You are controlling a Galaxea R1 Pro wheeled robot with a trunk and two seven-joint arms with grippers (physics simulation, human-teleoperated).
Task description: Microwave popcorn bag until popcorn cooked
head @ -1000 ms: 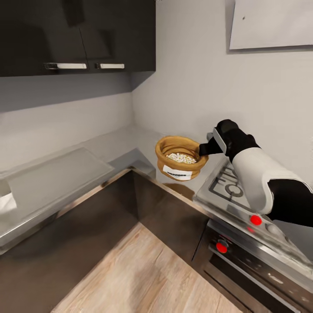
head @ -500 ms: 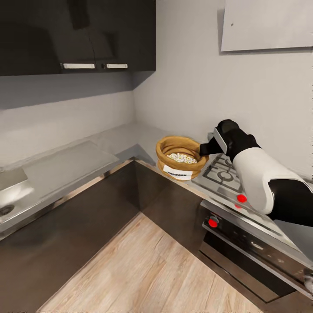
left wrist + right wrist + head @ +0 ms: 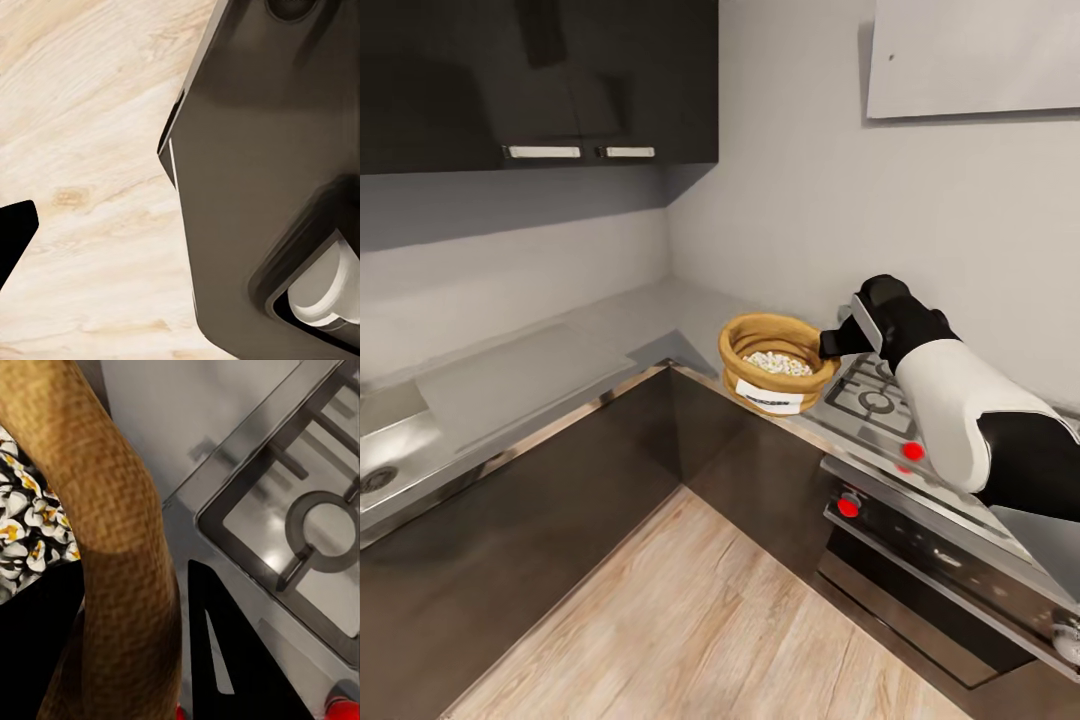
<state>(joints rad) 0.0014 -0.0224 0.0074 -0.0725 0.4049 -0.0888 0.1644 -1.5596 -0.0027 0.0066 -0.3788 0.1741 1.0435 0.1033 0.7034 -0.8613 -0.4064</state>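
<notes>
Since a second ago the whole head view has swung, so the camera has moved: the hob (image 3: 875,400) and the oven front (image 3: 930,590) now show more fully, and a sink (image 3: 375,478) has come in at the far left of the bench (image 3: 540,375). The right tool (image 3: 828,345) and the popcorn bag (image 3: 775,375) sit at the same place in the view as before.

The right tool is holding the bag's rolled rim at the side nearest the hob. In the right wrist view one dark finger (image 3: 225,660) lies along the outside of the rim (image 3: 120,555), with a narrow gap between them, while the other is inside the bag. The bag is upright, held over the front edge of the bench just beside the hob's left edge, near the inner corner. The popcorn (image 3: 778,363) lies in a pale heap inside it.

The left wrist view looks down at the wood floor (image 3: 82,150) and a dark part of the robot's body (image 3: 277,172); I cannot tell how the left tool stands.
</notes>
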